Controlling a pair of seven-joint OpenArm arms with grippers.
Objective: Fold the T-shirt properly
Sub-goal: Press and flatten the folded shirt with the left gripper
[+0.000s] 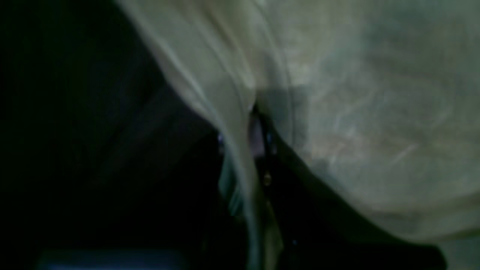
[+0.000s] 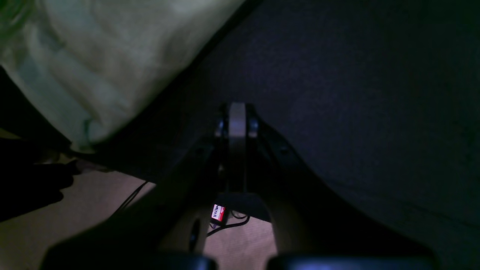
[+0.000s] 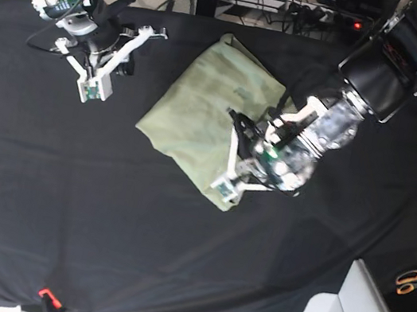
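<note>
- The T-shirt (image 3: 200,110) is showing a plain pale sage green with no print; in the left wrist view (image 1: 375,112) it is looking washed-out and greyish.
- The large cloth (image 3: 138,233) covering the table is showing plain black.
- The scissors (image 3: 413,280) at the right edge are showing orange handles.
- The left gripper (image 3: 227,185) is showing white parts against black ones.
- The right gripper (image 3: 91,91) is showing the same white and black.
- A small clip (image 3: 46,295) at the cloth's near edge is showing red-orange.

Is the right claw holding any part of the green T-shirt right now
No, the right claw is shut on nothing over the black cloth, well apart from the T-shirt.
</note>
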